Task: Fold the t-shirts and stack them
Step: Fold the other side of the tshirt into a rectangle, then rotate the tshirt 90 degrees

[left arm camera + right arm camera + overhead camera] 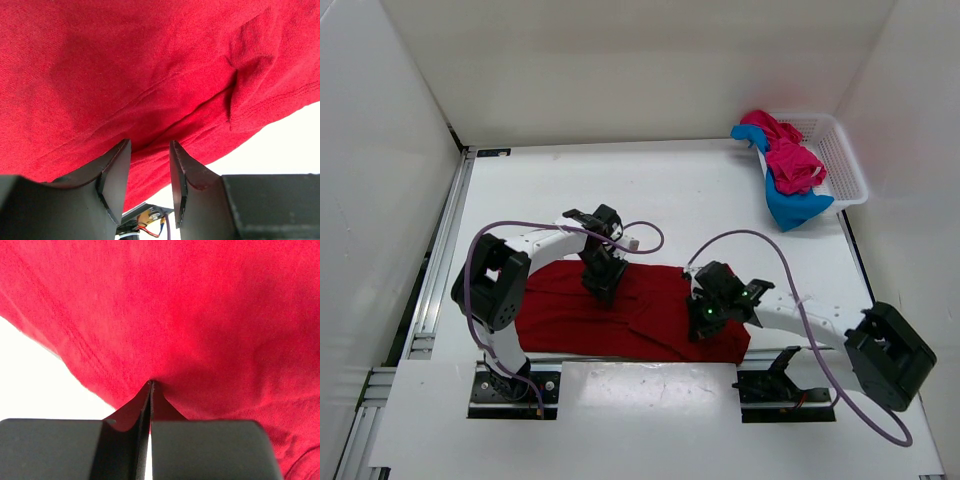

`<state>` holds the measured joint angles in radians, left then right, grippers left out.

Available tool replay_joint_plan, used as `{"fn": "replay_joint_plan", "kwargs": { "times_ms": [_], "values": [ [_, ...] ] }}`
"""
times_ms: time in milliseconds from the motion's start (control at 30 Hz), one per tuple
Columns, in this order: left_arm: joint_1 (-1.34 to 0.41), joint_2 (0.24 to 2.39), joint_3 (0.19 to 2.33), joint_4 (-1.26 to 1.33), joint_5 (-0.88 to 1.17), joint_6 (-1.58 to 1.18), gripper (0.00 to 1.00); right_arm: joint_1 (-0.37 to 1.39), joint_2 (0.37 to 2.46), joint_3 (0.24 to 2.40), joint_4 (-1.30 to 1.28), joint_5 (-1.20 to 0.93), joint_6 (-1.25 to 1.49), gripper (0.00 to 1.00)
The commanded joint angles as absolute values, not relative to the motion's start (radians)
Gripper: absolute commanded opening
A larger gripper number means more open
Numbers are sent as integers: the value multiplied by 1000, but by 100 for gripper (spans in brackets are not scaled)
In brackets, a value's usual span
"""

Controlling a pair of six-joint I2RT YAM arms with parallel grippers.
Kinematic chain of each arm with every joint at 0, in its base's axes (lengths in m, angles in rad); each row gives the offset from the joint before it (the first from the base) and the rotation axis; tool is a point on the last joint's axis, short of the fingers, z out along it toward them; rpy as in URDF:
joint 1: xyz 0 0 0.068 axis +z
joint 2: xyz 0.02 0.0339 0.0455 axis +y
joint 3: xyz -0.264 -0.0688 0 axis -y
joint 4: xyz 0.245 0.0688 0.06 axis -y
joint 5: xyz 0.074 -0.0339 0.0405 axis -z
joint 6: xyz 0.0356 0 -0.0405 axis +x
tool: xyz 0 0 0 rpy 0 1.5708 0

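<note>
We see the dark red t-shirt (560, 310) spread along the tabletop's near edge | left pincer (150, 145) half-open over it, gripping nothing | right pincer (151, 384) closed, seemingly pinching its cloth | we fear the thin pinch slips, or a one-sided pull bunches the fold

Dark red t-shirt (645, 325): soft matt knit cloth, fine rib. Basket (850, 172): wht plastic mesh. Table (690, 190): smooth, matt.

Both arms bend downward, left tool (150, 165) with jaws parted, right tool (151, 386) closed tight.
</note>
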<state>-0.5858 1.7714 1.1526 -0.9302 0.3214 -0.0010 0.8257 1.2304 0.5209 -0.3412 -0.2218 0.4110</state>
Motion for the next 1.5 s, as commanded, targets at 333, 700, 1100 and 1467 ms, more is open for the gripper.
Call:
{"fn": "replay_joint_plan", "kwargs": {
  "times_ms": [333, 700, 1100, 1467],
  "values": [
    [-503, 1632, 1198, -897, 218, 0, 49, 824, 946, 607, -598, 119, 612, 23],
    [-43, 1565, 1166, -786, -184, 0, 66, 468, 1488, 977, -739, 206, 603, 53],
    [176, 1747, 1108, -703, -138, 0, 66, 361, 1862, 1179, -698, 118, 563, 38],
    [347, 1689, 967, -684, -149, 0, 67, 330, 2471, 2288, -887, 23, 546, 3]
  ]
}}
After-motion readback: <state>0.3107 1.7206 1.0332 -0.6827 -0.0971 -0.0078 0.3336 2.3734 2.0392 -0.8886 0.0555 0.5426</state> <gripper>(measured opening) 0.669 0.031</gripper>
